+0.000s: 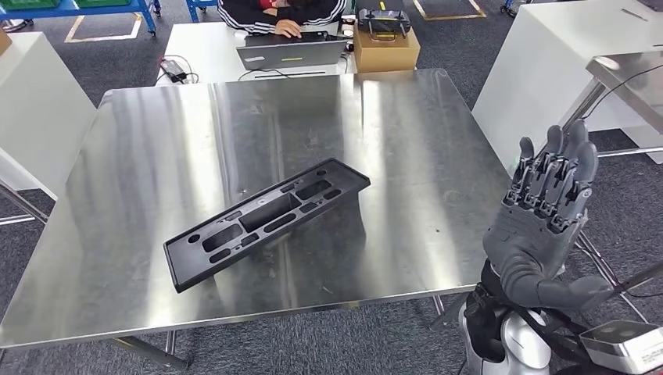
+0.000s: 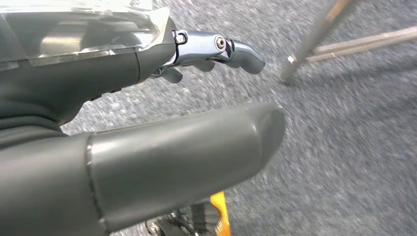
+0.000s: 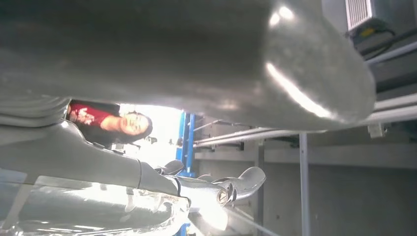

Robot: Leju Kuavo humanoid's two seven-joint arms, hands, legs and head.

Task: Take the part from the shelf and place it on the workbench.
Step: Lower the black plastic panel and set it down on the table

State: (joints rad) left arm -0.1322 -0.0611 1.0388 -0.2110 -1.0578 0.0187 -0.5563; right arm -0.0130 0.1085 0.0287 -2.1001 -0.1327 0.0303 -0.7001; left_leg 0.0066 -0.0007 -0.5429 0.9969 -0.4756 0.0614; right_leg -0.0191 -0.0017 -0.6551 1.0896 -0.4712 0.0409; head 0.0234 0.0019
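A: Right hand [image 1: 547,226]: raised beside the workbench [image 1: 438,234], fingers straight and apart, holding nothing.
B: Part [image 1: 266,220]?
A: Black tray lying flat mid-bench, seemingly delivered. Left hand [image 2: 162,147]: spread, holding nothing, hanging over the carpet.

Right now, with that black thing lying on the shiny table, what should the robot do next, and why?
Probably just lower and draw back its right hand. The black part already lies flat on the steel workbench, apart from both hands, and the right hand is raised beside the table with straight fingers, holding nothing. The placing looks done.
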